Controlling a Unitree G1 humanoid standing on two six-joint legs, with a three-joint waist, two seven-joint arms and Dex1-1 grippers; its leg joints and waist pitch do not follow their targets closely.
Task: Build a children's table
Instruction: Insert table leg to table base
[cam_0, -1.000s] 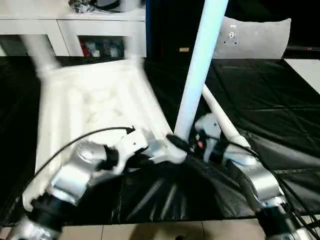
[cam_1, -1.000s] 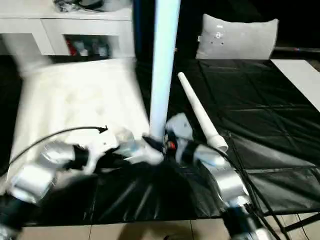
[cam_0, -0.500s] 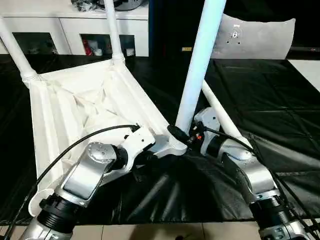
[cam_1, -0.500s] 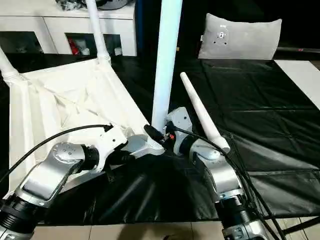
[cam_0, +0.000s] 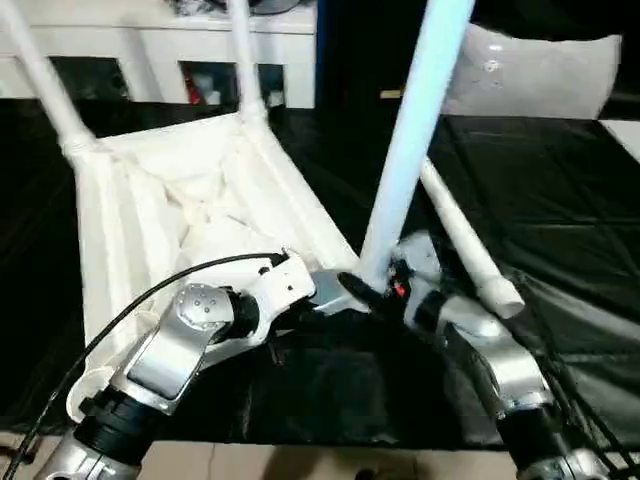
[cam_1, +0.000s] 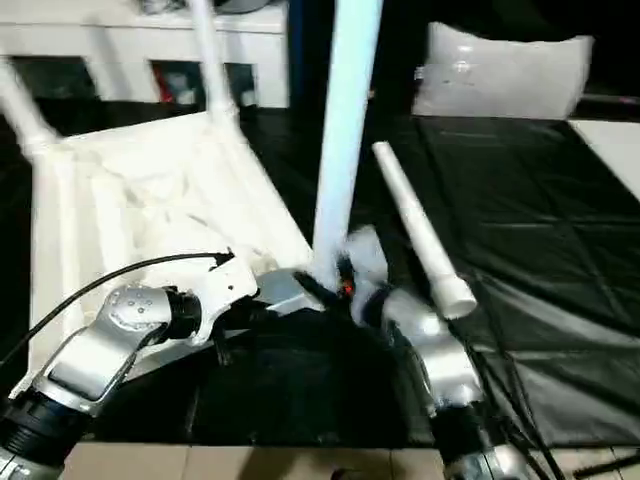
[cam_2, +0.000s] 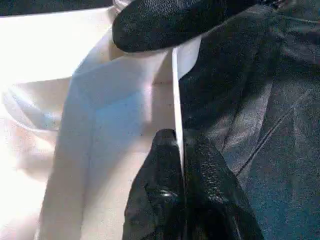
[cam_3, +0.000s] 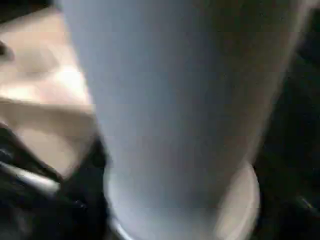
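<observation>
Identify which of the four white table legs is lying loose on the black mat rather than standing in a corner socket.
The leg lying slantwise on the black mat, just right of the upright near-corner leg. The other three stand in sockets of the upturned tabletop.

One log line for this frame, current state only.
left gripper: shut on table top rim | right gripper: at upright leg | loose leg: on mat

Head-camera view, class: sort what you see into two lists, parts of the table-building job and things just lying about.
Job:
- upturned table top
- two far legs, fitted
- near upright leg
- loose leg on the mat

Lying about:
- grey-white cushion
- white cabinet
- black mat
</observation>
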